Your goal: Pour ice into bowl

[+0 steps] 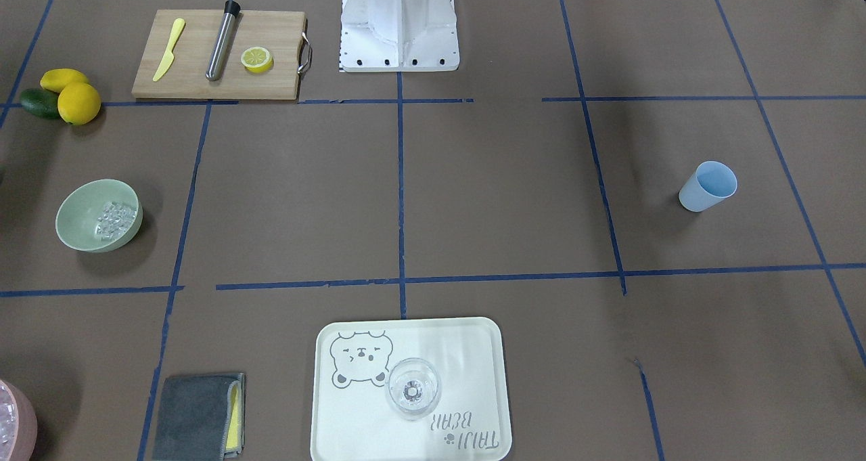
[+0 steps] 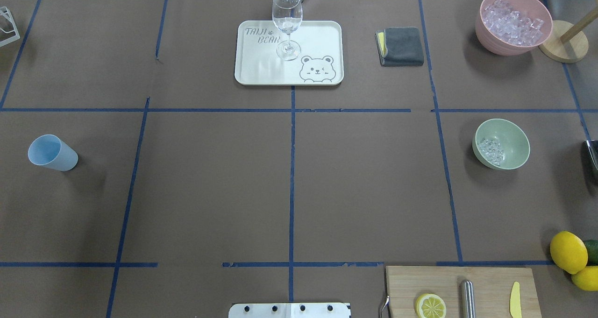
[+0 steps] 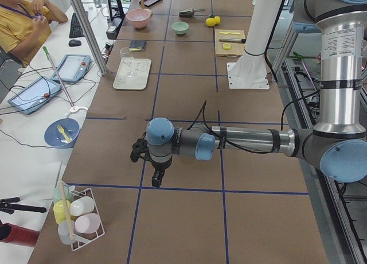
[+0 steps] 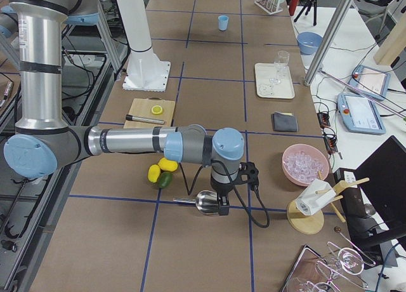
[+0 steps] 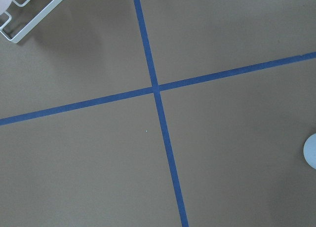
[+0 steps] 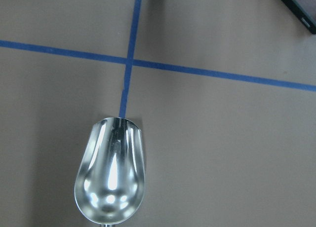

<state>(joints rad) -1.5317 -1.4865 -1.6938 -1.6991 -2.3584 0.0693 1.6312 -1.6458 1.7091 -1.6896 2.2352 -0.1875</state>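
The sage-green bowl stands upright on the table's right half, seen from the robot. A small heap of clear ice lies inside it. My right gripper is high over the table above an empty metal scoop. The scoop's edge shows at the overhead view's right border. The right gripper does not hold it. My left gripper points down over bare table, and I cannot tell its state.
A pink bowl full of ice and a wooden stand are at the far right. A tray holds a wine glass. A grey cloth, blue cup, cutting board and lemons stand around.
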